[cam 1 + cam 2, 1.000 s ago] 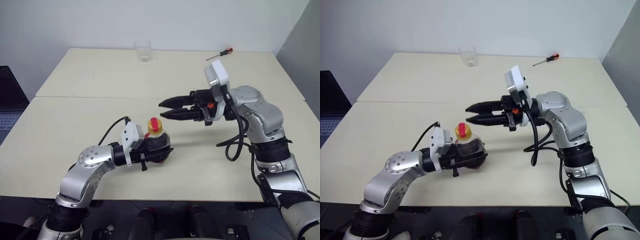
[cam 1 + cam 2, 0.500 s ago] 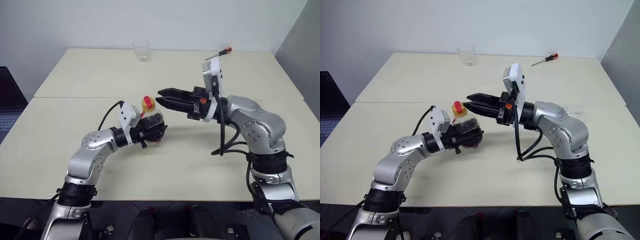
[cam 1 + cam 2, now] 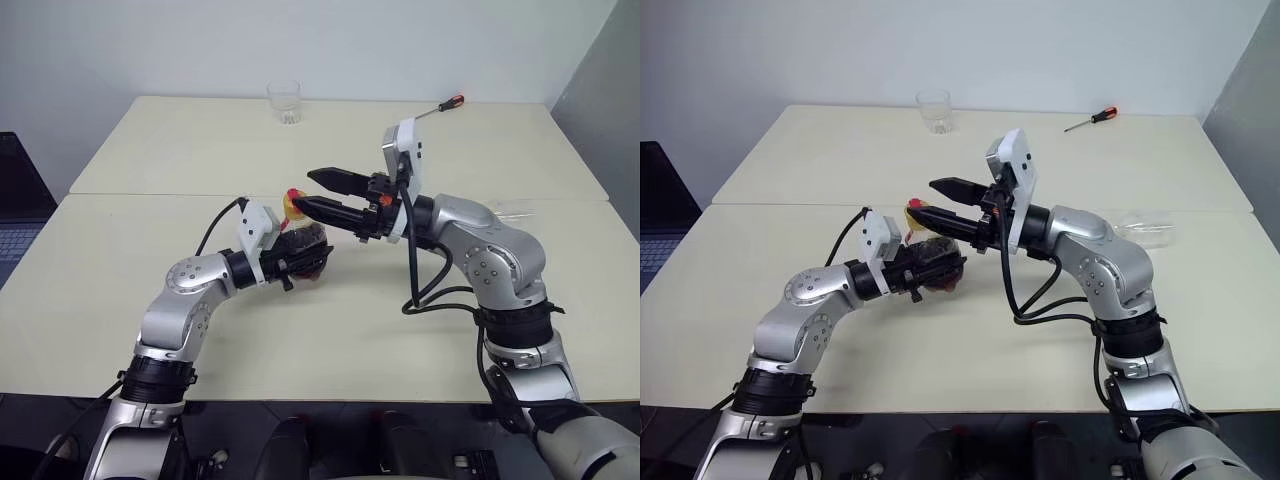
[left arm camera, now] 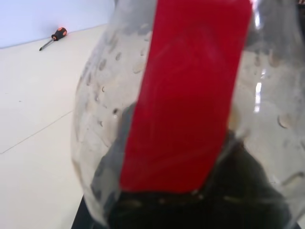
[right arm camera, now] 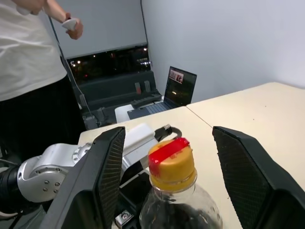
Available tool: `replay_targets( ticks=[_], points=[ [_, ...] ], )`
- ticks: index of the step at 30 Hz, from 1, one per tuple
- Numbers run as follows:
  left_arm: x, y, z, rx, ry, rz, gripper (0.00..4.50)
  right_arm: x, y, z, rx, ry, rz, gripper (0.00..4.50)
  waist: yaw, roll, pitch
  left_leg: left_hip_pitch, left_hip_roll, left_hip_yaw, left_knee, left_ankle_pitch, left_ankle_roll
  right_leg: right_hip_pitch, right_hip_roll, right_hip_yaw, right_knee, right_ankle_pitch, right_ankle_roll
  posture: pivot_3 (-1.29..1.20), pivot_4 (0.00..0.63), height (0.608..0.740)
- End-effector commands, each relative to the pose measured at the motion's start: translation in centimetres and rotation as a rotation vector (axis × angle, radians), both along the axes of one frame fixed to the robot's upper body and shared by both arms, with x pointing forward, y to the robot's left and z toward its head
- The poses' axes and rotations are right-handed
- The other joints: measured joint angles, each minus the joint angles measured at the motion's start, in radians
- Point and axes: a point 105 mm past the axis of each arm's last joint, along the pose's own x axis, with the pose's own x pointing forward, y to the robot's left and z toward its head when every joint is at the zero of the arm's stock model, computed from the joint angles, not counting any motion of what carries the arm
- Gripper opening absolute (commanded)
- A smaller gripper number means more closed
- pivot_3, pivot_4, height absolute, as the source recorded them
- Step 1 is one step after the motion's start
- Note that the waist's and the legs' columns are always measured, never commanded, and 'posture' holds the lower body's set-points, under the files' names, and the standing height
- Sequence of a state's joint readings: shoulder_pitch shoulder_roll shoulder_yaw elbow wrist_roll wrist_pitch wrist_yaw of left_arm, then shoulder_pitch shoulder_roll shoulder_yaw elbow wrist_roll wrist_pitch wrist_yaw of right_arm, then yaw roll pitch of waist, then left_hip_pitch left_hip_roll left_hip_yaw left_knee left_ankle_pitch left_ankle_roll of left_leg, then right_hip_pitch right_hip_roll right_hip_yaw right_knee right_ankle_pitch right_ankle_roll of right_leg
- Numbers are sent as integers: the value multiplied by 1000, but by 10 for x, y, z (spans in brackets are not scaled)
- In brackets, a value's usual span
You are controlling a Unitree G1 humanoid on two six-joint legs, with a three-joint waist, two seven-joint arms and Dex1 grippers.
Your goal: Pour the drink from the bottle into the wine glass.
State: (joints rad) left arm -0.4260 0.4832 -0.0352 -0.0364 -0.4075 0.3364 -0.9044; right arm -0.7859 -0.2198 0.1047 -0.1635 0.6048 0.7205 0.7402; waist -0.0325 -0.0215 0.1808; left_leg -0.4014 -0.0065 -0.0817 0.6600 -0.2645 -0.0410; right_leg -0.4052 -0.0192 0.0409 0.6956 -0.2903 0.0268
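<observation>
Left tool (image 3: 305, 262) clamps the bottle (image 3: 303, 243) above the counter (image 3: 150, 150); in head views, the right tool (image 3: 318, 192) spreads wide at its yellow cap (image 3: 294, 206). Right wrist view: fingers (image 5: 107, 157) flank the cap, apart.

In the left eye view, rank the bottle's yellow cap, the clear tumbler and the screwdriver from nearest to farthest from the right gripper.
1. Yellow cap, right at the right gripper fingertips.
2. Clear tumbler, at the table's far edge, left of the gripper.
3. Screwdriver, far edge, to the right.
</observation>
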Motion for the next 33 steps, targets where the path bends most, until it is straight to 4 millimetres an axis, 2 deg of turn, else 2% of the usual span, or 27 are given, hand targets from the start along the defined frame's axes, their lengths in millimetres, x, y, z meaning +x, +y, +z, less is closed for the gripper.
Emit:
replay_targets(
  ticks=[1, 13, 28, 31, 33],
  points=[
    [1, -3, 19, -13, -84, -11, 1755, -4, 7, 9, 12, -62, 18, 3114, 0, 0, 0, 0, 0, 0, 0, 0, 0, 0, 0, 0, 0, 0, 0, 0, 150, 740],
    [1, -6, 19, -14, -81, -25, 1755, 2, 20, 6, 14, -83, 22, 3114, 0, 0, 0, 0, 0, 0, 0, 0, 0, 0, 0, 0, 0, 0, 0, 0, 150, 740],
    [-6, -6, 15, -5, -73, -37, 1755, 8, 21, 8, 27, -94, 14, 3114, 0, 0, 0, 0, 0, 0, 0, 0, 0, 0, 0, 0, 0, 0, 0, 0, 150, 740],
    [-3, -5, 16, -4, -76, -34, 1755, 9, 21, 8, 27, -97, 16, 2581, 0, 0, 0, 0, 0, 0, 0, 0, 0, 0, 0, 0, 0, 0, 0, 0, 150, 740],
    [-2, -5, 16, -4, -78, -32, 1755, 9, 21, 8, 28, -97, 18, 1878, 0, 0, 0, 0, 0, 0, 0, 0, 0, 0, 0, 0, 0, 0, 0, 0, 150, 740]
  ],
)
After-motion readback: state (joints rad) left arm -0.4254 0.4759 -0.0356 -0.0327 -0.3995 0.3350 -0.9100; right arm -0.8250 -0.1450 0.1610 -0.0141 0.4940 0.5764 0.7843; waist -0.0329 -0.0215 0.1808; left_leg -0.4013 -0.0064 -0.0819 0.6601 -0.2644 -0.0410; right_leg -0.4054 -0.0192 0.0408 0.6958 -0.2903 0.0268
